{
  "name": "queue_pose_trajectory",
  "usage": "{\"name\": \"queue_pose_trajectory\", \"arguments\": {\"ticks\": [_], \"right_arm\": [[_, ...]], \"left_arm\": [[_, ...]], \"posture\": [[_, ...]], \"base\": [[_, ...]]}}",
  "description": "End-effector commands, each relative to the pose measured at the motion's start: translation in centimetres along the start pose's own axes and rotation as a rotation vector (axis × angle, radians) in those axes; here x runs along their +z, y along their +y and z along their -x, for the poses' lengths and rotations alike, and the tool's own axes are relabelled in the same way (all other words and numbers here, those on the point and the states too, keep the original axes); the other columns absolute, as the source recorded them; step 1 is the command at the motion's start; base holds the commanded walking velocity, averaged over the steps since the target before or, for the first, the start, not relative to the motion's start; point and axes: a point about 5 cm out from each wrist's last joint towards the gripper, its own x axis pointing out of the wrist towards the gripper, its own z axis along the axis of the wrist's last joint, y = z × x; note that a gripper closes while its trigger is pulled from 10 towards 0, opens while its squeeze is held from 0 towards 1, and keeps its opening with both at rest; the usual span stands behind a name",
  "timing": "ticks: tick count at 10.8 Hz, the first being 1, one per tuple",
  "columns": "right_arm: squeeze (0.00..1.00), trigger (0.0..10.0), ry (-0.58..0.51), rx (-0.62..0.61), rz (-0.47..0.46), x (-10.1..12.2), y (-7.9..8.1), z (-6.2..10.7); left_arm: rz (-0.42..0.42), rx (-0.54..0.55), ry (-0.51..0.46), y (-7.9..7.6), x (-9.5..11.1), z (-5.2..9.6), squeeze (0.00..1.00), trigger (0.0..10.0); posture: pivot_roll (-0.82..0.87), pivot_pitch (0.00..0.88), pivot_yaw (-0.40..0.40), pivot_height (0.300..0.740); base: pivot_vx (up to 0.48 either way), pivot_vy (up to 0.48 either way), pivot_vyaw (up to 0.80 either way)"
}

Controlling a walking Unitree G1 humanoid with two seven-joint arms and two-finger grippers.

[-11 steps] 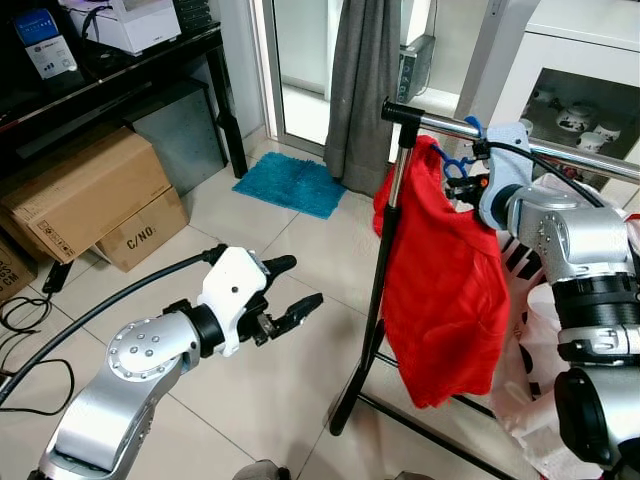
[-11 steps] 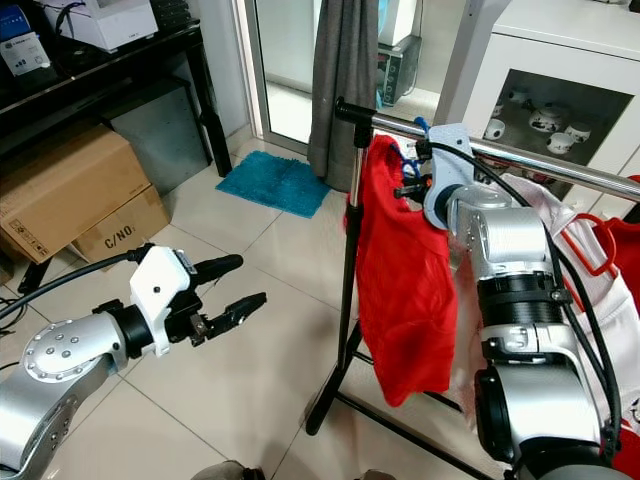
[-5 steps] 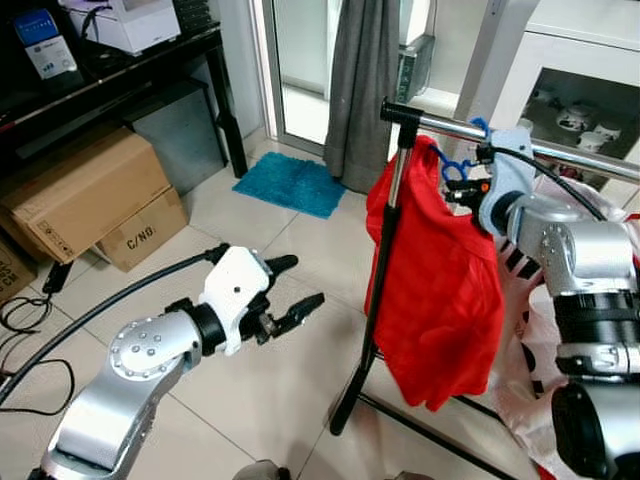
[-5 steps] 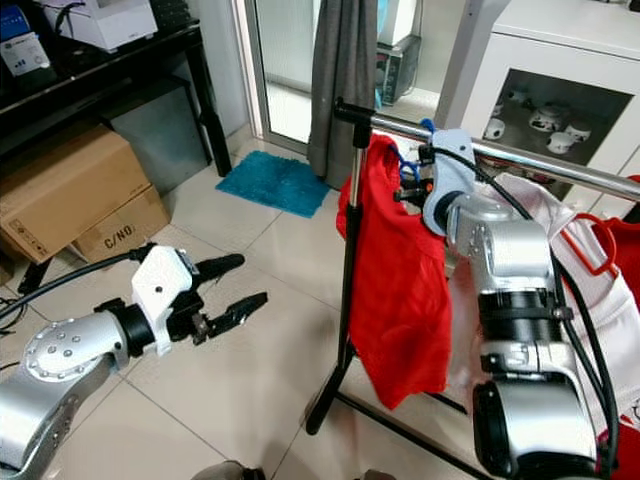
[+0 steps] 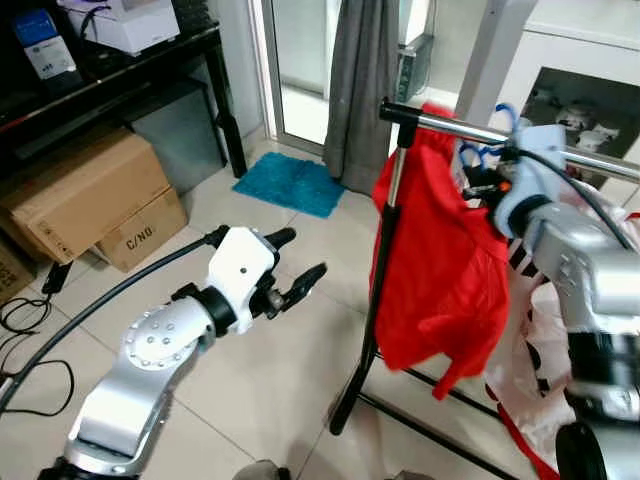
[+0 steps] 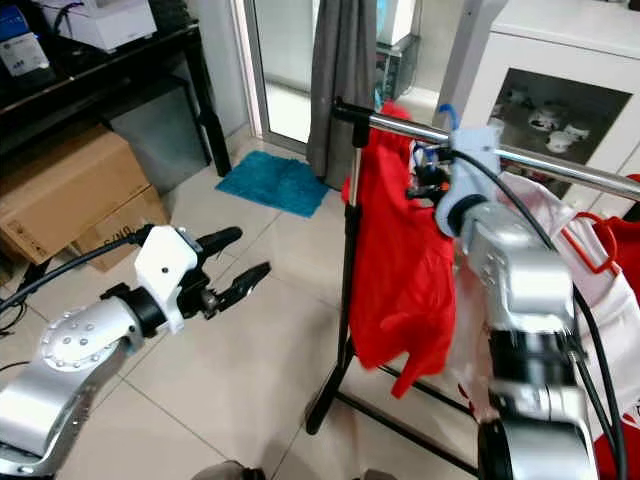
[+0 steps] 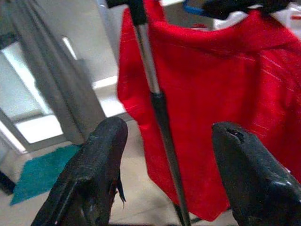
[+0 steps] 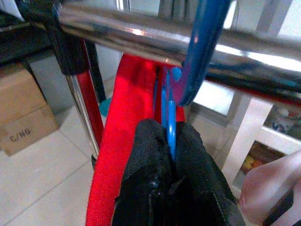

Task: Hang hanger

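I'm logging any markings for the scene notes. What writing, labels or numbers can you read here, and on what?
"C/NO." printed on the smaller cardboard box on the floor under the black table.
The blue-and-white card on the black table carries print, too small to read.
The white device beside it has a label, too blurred to read.

Right gripper (image 8: 170, 176) raised with jaws clamped; left gripper (image 5: 296, 268) extended, jaws apart.

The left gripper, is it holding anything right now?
No, the left gripper is stretched out above the tiled floor with its two black fingers spread and nothing between them, short of the red shirt.
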Motion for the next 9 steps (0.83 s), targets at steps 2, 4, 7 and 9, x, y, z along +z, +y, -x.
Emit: {"name": "queue_pose_trajectory", "arguments": {"ticks": [2, 4, 7, 9], "right_arm": [[0.00, 0.0, -0.091, -0.005, 0.010, 0.8, 0.4, 1.3], [0.00, 0.0, -0.094, -0.026, 0.006, -1.0, 0.8, 2.8], [0.00, 0.0, -0.084, -0.055, -0.021, -2.6, 1.6, 4.2], [0.00, 0.0, -0.083, -0.069, 0.010, -2.9, 1.7, 4.4]], "left_arm": [[-0.001, 0.088, 0.002, 0.5, -0.4, -0.3, 0.00, 10.0], [0.037, 0.149, 0.022, 0.5, -1.0, -0.5, 0.00, 10.0], [0.040, 0.156, 0.023, 0.4, -1.2, -0.6, 0.00, 10.0], [0.043, 0.159, 0.021, 0.5, -1.2, -0.6, 0.00, 10.0]], "posture": [[-0.09, 0.054, 0.076, 0.740], [-0.09, 0.062, 0.076, 0.740], [-0.09, 0.064, 0.074, 0.740], [-0.09, 0.061, 0.076, 0.740]], "base": [[0.000, 0.000, 0.00], [0.000, 0.000, 0.00], [-0.275, 0.000, 0.00], [-0.261, 0.000, 0.00]]}}
